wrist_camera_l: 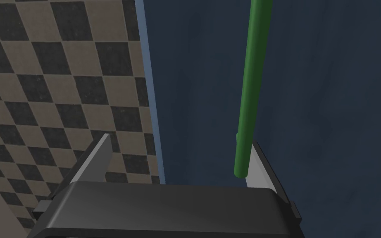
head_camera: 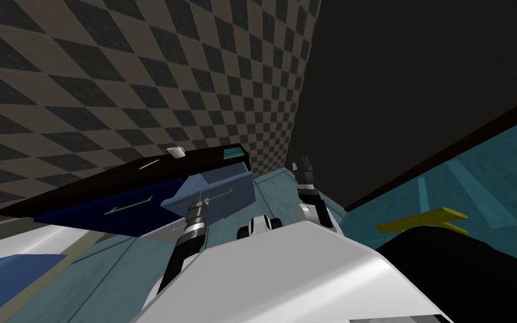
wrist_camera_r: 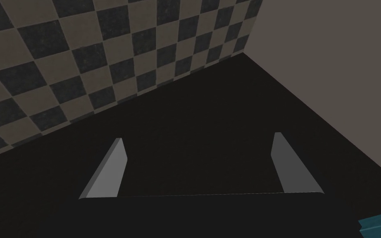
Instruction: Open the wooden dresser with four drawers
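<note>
The dresser (head_camera: 111,193) sits left of centre in the head view, slanted with the camera. It has a black top and dark blue fronts. Near its right end one drawer (head_camera: 218,188) juts forward from the body, in a lighter blue. A thin green handle (head_camera: 218,196) runs across that drawer's face, and a second green handle (head_camera: 128,206) lies on the darker front to its left.

The left claw (wrist_camera_l: 181,140) is up against the drawer, at the middle of the head view. Its wrist view shows the two fingers apart and clamped on nothing. The green bar's end lies between them, tight beside one finger (wrist_camera_l: 262,169); I cannot tell if it touches. The blue front fills the space behind the bar, and its edge meets a brown-and-black checkered wall (wrist_camera_l: 57,82).

A small white object (head_camera: 176,151) stands on the dresser's top, with a teal patch (head_camera: 232,152) toward the top's right end.

The right claw (wrist_camera_r: 198,137) hangs right of the drawer, just above the head view's centre. Its fingers are spread wide with nothing between them.

The floor (head_camera: 285,185) is teal. A yellow shape (head_camera: 425,220) lies at the right of the head view, and a blue shape (head_camera: 10,277) at lower left.
</note>
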You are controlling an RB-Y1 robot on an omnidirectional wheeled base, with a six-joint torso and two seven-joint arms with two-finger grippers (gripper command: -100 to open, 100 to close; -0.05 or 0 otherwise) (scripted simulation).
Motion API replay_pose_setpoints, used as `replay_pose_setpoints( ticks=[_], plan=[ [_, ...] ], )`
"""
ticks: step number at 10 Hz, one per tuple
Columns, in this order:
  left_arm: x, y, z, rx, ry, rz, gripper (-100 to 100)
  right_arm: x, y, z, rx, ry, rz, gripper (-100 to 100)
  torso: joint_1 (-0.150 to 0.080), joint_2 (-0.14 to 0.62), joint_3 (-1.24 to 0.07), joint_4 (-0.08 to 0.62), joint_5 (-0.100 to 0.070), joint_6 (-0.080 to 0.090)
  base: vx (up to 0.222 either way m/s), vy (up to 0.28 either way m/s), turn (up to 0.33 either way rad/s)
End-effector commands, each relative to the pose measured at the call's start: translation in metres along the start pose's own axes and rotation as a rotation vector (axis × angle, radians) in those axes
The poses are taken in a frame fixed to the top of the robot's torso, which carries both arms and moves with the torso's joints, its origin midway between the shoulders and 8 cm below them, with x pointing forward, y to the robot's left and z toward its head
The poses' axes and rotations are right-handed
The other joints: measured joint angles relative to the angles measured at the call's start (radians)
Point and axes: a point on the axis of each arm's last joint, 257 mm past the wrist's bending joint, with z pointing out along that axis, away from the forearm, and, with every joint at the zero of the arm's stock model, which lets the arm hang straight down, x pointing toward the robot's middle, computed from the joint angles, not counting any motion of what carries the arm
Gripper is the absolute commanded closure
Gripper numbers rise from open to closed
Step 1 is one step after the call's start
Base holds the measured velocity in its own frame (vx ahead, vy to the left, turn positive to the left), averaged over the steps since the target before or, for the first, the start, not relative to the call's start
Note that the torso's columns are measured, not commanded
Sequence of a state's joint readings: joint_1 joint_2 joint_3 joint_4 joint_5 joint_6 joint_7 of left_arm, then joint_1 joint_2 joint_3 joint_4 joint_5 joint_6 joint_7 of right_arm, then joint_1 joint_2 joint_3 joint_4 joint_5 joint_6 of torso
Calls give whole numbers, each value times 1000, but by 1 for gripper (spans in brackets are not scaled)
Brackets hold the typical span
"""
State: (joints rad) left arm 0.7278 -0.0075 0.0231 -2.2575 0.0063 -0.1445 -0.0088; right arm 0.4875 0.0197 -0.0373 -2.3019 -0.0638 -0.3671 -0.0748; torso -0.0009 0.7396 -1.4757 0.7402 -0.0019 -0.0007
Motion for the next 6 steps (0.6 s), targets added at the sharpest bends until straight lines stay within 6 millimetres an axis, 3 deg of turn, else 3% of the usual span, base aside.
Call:
replay_pose_setpoints(
  ticks=[1,6],
  plan=[
    [0,0,0,-2,0,0,0,0,0,0,0,0,0,0,0,1,1,-1,1,0,0,0,0],
    [0,2,-1,-8,0,0,0,0,0,0,0,0,0,0,1,-1,0,-2,2,1,0,0,0]
  ],
)
